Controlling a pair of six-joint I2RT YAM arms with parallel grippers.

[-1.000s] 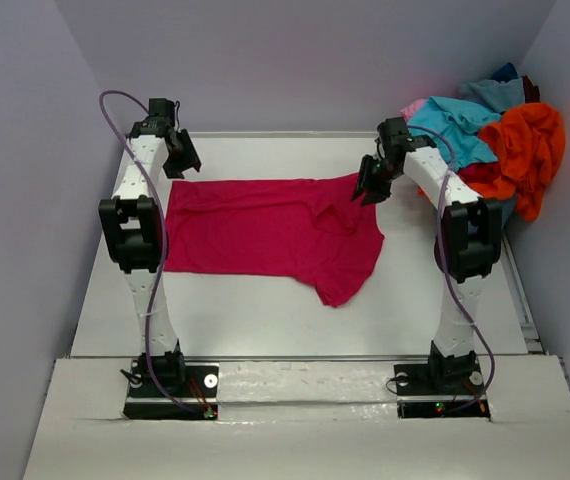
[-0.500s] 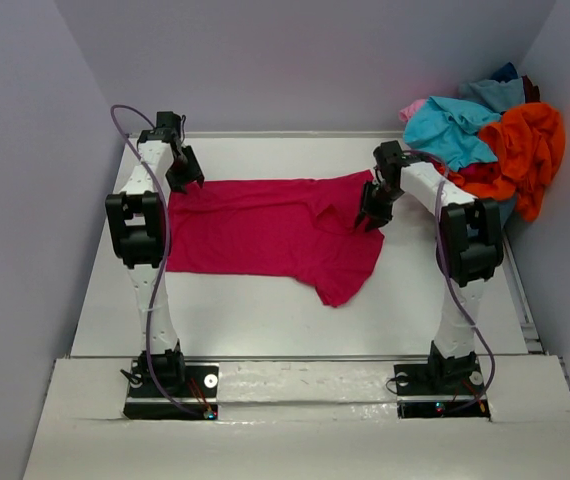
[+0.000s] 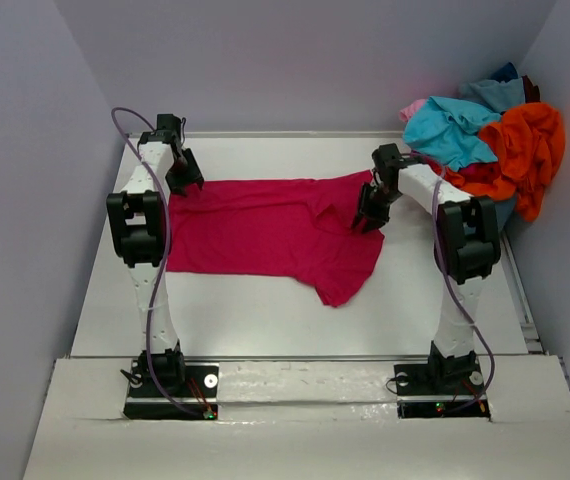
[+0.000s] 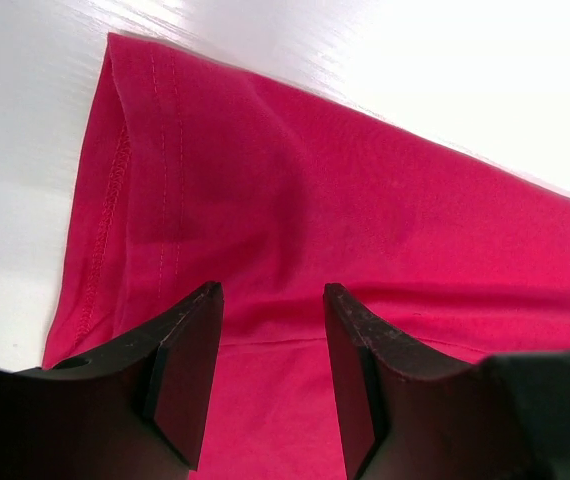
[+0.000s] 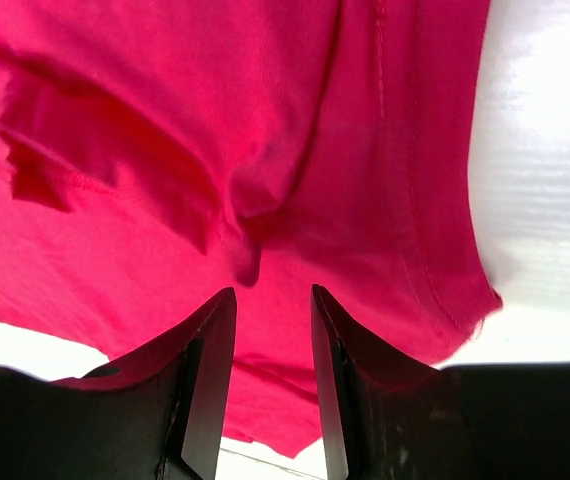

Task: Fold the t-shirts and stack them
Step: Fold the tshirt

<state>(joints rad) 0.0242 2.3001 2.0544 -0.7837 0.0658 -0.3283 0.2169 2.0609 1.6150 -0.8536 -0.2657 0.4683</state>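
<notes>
Shirt (image 3: 265, 230) lies spread flat on the table (image 3: 265, 320); I see left gripper (image 3: 187, 182) over its far-left corner, right gripper (image 3: 368, 218) over its far-right edge, both jaws parted, holding nothing.

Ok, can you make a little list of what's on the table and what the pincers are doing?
red shirt: spread out on the table
pile: orange, turquoise, pink and blue shirts, far right corner
left pincer: open, over the red shirt's far left corner
right pincer: open, over the red shirt's right end
</notes>
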